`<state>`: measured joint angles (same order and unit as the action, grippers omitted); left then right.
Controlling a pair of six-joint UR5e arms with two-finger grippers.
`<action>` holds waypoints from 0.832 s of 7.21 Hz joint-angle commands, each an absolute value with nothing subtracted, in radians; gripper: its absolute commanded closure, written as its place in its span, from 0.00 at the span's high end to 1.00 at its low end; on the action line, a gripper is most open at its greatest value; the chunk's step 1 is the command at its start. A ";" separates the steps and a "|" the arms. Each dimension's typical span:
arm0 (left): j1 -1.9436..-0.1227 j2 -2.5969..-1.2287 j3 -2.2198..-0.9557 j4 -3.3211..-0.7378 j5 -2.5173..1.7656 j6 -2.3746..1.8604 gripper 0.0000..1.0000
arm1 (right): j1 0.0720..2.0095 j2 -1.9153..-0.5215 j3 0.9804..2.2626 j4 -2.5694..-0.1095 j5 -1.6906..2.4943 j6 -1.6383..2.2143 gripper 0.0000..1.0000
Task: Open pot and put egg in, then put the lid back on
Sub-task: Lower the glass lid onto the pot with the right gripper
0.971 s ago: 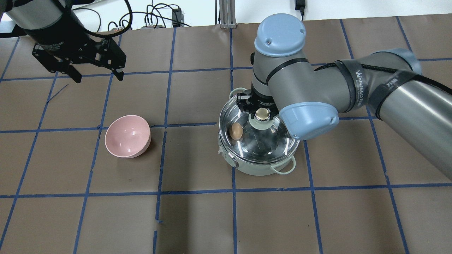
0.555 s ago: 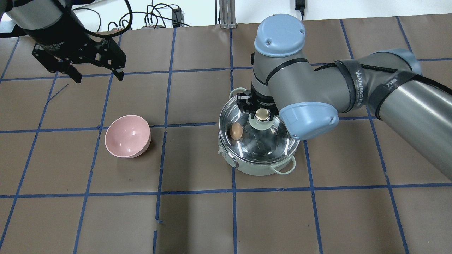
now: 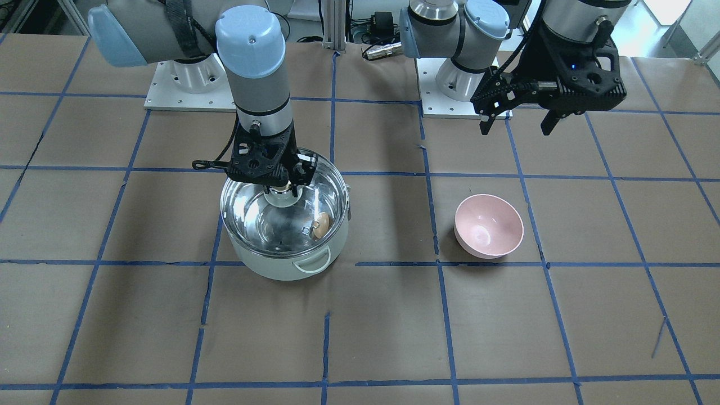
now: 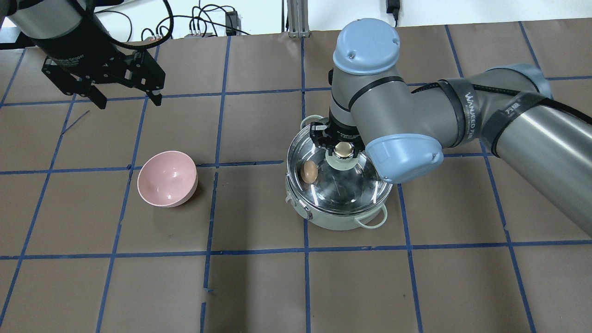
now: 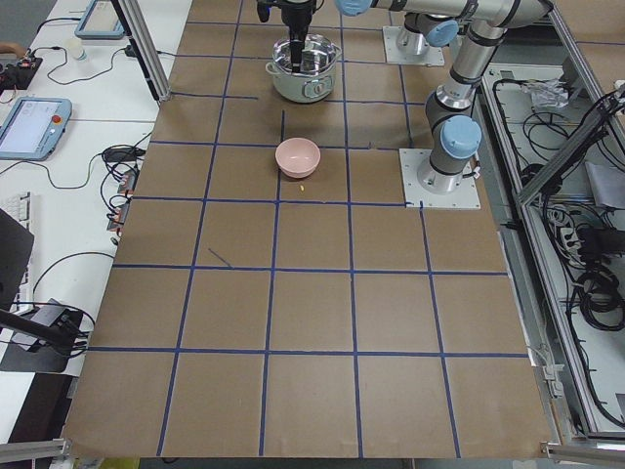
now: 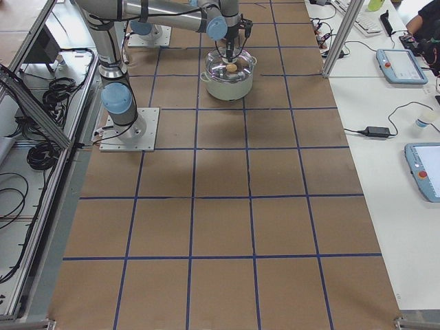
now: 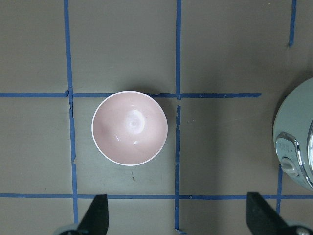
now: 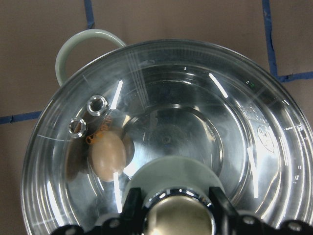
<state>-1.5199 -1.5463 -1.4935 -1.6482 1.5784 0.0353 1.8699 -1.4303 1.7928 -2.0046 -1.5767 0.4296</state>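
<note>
The mint-green pot (image 4: 340, 223) stands right of the table's middle, with the glass lid (image 4: 356, 187) resting on it. The tan egg (image 4: 309, 171) lies inside by the pot's left wall and shows through the glass in the right wrist view (image 8: 108, 155). My right gripper (image 4: 343, 147) points straight down over the pot, its fingers shut on either side of the lid's beige-gold knob (image 8: 178, 215). My left gripper (image 4: 128, 102) is open and empty, held high over the far left of the table, well away from the pot.
An empty pink bowl (image 4: 167, 178) sits on the brown paper left of the pot, directly under the left wrist camera (image 7: 129, 128). Blue tape lines grid the table. The right arm's elbow hangs over the pot's right side.
</note>
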 commanded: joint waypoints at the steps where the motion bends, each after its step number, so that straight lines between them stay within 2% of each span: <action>1: -1.520 -1.546 -1.494 -1.647 1.578 0.035 1.00 | 1.870 -1.431 1.793 -2.005 -1.577 0.433 0.61; 4: -1.522 -1.546 -1.496 -1.649 1.578 0.035 1.00 | 1.867 -1.431 1.783 -2.011 -1.578 0.417 0.63; 6: -1.520 -1.546 -1.494 -1.649 1.578 0.035 1.00 | 1.810 -1.433 1.746 -2.010 -1.621 0.391 0.69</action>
<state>-1.5209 -1.5463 -1.4948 -1.6488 1.5785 0.0353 1.8424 -1.4323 1.7691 -2.0114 -1.5909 0.4111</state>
